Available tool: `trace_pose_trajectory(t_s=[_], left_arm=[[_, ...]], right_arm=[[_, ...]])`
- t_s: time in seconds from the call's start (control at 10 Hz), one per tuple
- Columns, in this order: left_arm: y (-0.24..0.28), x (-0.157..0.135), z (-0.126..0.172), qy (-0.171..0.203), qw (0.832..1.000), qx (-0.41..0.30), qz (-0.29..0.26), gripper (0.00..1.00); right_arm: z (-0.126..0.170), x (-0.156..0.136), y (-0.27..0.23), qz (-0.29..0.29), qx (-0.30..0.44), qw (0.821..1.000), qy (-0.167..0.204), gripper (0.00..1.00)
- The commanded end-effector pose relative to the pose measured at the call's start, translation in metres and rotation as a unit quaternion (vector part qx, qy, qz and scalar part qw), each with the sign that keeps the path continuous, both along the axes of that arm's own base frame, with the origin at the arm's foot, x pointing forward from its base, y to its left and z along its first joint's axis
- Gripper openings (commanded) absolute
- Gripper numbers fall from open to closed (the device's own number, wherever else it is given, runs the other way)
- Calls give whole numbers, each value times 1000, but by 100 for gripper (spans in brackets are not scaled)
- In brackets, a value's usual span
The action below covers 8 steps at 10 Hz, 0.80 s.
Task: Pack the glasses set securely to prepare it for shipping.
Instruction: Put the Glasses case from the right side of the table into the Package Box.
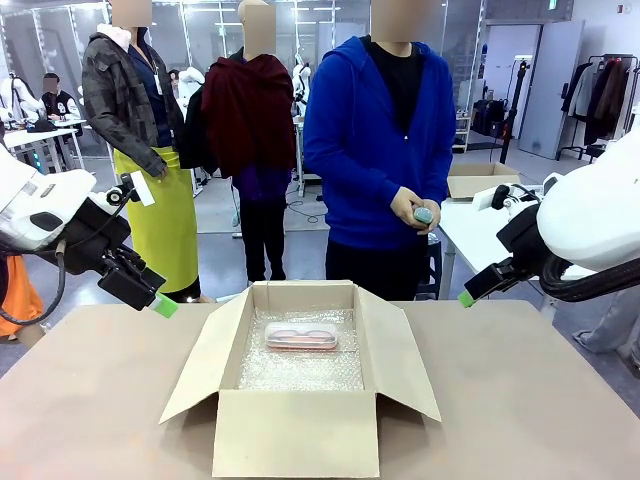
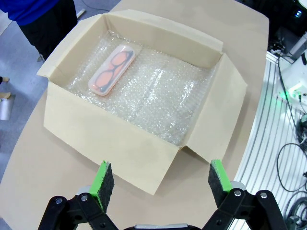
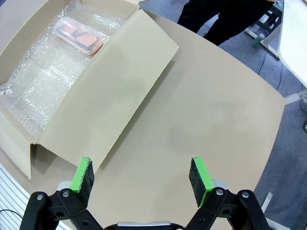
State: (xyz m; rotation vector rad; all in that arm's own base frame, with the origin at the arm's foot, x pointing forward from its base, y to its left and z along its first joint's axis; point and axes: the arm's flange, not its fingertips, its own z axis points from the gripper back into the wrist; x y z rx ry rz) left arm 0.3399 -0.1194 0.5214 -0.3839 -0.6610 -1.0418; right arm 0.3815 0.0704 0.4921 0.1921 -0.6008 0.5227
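Currently pink case (image 1: 301,336) inside box (image 1: 296,432).

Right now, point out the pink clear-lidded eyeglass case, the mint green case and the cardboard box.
The pink clear-lidded eyeglass case (image 2: 112,70), left wrist view, lid's middle.
The mint green case (image 1: 424,214), front view, its exposed end.
The cardboard box (image 1: 296,432), front view, near panel.

2 cases (pink (image 1: 301,337), mint (image 1: 424,215)), 1 box (image 1: 300,432)
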Motion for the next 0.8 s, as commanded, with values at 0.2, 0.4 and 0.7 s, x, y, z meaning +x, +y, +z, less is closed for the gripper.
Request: trace_pose_trajectory(t_s=[0.2,0.4,0.7], left_arm=[[3,1,-1,-3,1000,-9,-11,100],[3,1,-1,-3,1000,-9,-11,100],[3,1,-1,-3,1000,-9,-11,100]], right_arm=[[0,-1,0,2,-1,1000,1,100],[0,-1,0,2,-1,1000,1,100],[0,-1,0,2,-1,1000,1,100]])
